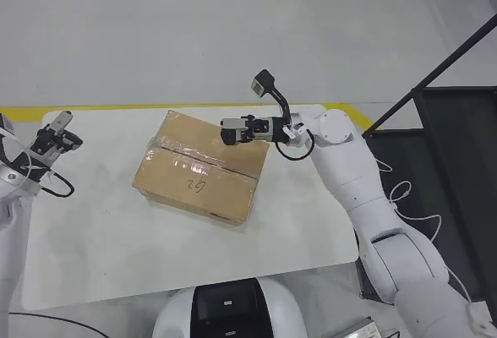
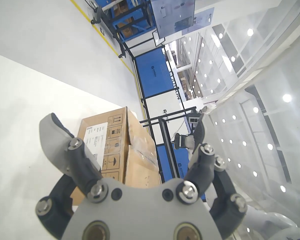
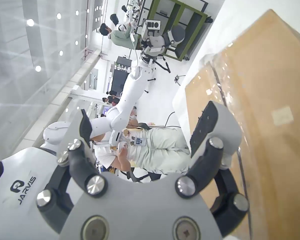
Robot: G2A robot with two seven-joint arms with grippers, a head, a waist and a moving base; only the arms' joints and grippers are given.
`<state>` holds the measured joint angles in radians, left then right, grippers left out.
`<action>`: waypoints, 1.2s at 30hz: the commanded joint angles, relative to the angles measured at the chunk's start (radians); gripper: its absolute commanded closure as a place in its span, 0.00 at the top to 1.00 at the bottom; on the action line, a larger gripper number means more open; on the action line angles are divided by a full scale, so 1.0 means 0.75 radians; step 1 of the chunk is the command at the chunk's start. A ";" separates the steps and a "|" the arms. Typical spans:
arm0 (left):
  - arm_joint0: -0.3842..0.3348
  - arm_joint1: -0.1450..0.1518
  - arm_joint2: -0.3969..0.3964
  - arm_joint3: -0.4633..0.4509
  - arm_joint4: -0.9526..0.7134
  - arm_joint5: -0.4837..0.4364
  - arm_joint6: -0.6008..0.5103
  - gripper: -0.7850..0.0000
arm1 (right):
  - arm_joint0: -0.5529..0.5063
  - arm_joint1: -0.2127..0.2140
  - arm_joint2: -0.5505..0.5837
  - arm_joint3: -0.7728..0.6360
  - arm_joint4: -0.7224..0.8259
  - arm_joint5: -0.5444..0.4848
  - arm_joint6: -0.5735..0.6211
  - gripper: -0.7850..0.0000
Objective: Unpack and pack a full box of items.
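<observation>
A: On the white table [image 1: 105, 245] with rounded corners, what do we have?

B: One brown cardboard box [image 1: 199, 166], rectangular. It sits near the middle of the table, a little toward the far side, and is turned at an angle to the table edges. The flaps are down, and a strip of clear tape [image 1: 202, 159] runs along the top seam.

A: And the right gripper [image 1: 225, 132]?

B: It is over the far right corner of the box top. Its two fingers stand apart with nothing between them. In the right wrist view one finger [image 3: 215, 123] is above the taped cardboard; I cannot tell if it touches.

A: The left gripper [image 2: 126, 126]?

B: It is at the left end of the table, well apart from the box and facing its labelled side. Its fingers are also spread and hold nothing
</observation>
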<state>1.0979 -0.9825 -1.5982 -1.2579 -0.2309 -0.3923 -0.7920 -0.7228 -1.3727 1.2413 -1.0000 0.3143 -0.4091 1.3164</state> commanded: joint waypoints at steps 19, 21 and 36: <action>-0.360 -0.055 0.463 -0.114 0.003 0.208 -0.363 1.00 | -0.591 0.201 0.589 -0.385 -0.150 0.121 0.098 1.00; -0.403 -0.076 0.560 -0.088 0.026 0.223 -0.356 1.00 | -0.606 0.214 0.627 -0.359 -0.144 0.111 0.111 1.00; -0.593 -0.214 0.974 0.105 -0.061 0.171 -0.410 1.00 | -0.661 0.279 0.736 -0.292 -0.005 0.075 0.201 1.00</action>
<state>0.6585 -1.1381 -0.8799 -1.1859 -0.2704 -0.2627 -1.0954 -1.2165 -1.1643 1.7973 -1.2149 0.3021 -0.3534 1.4670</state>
